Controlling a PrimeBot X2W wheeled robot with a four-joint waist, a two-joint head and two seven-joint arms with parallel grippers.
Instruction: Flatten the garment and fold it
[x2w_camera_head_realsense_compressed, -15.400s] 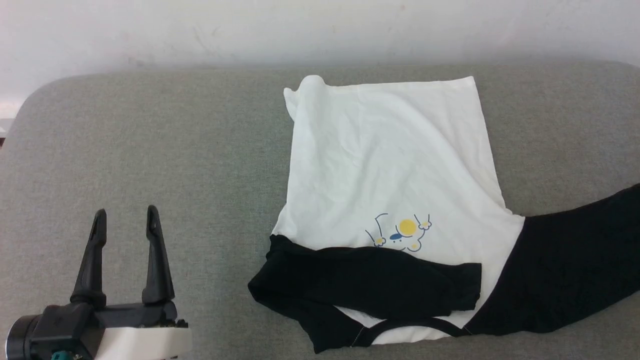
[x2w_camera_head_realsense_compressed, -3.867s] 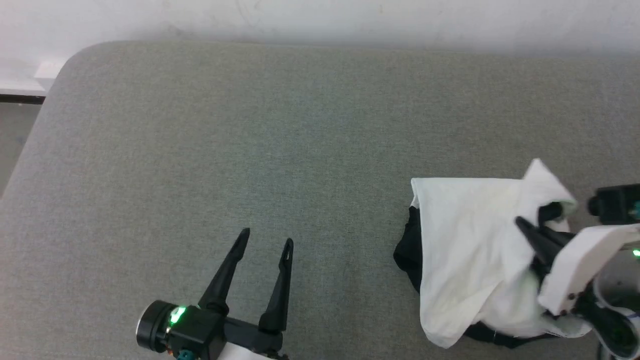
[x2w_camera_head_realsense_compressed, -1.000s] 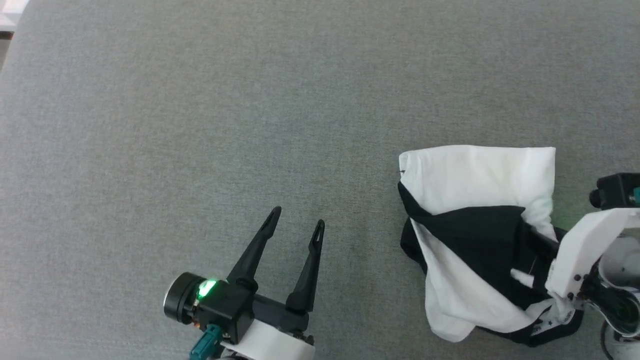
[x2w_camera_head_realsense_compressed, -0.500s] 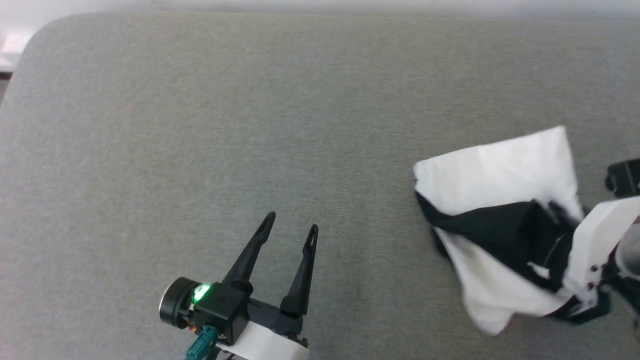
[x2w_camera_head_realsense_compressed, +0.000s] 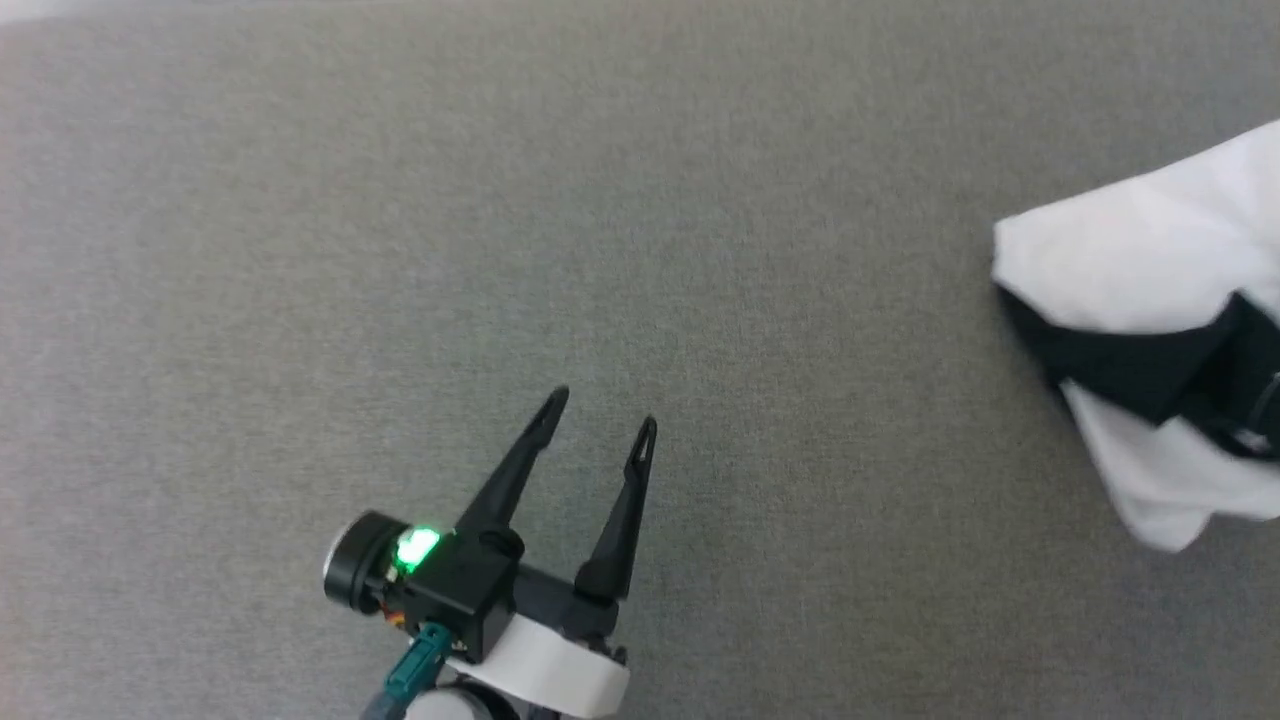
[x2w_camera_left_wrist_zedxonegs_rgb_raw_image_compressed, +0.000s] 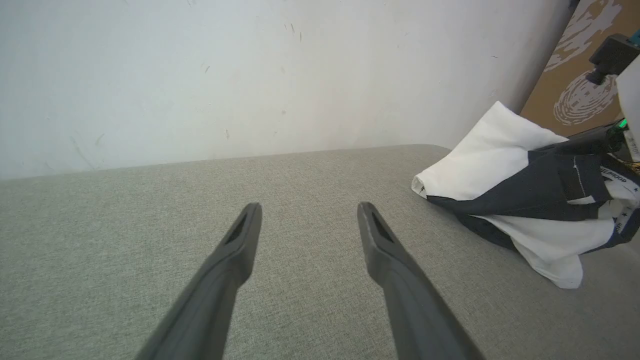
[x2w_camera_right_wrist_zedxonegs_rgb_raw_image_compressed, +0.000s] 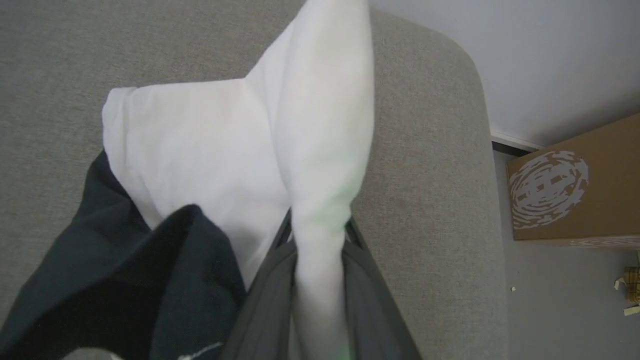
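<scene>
The right gripper (x2w_camera_right_wrist_zedxonegs_rgb_raw_image_compressed: 319, 225) is clamped on the garment (x2w_camera_right_wrist_zedxonegs_rgb_raw_image_compressed: 200, 145): in the right wrist view its two dark fingers (x2w_camera_right_wrist_zedxonegs_rgb_raw_image_compressed: 365, 280) press from either side on a narrow fold of white cloth that runs up between them and widens into a broad white panel beyond the tips. Left of that fold a black part of the shirt hangs in loose folds close to the camera. In the head view the garment (x2w_camera_head_realsense_compressed: 1130, 250) sits at the far right, cut off by the picture's edge, bunched rather than flat, with a black band crossing between two white areas. The left wrist view shows the garment (x2w_camera_left_wrist_zedxonegs_rgb_raw_image_compressed: 490, 155) from the side, its lower white corner touching the grey padded surface (x2w_camera_left_wrist_zedxonegs_rgb_raw_image_compressed: 300, 170) and its upper white panel tilted up towards the right. A strip with small printed marks (x2w_camera_left_wrist_zedxonegs_rgb_raw_image_compressed: 617, 177) shows at its right end, too small to read. The left gripper (x2w_camera_head_realsense_compressed: 604, 407) hovers well apart from the shirt, to its left and nearer the robot, its jaws spread wide with nothing between them, fingers (x2w_camera_left_wrist_zedxonegs_rgb_raw_image_compressed: 235, 250) pointing over bare grey cloth towards the pale wall (x2w_camera_left_wrist_zedxonegs_rgb_raw_image_compressed: 250, 75). Beyond the surface's rounded right end stands a brown cardboard box (x2w_camera_right_wrist_zedxonegs_rgb_raw_image_compressed: 575, 185) with a white swirl print.
</scene>
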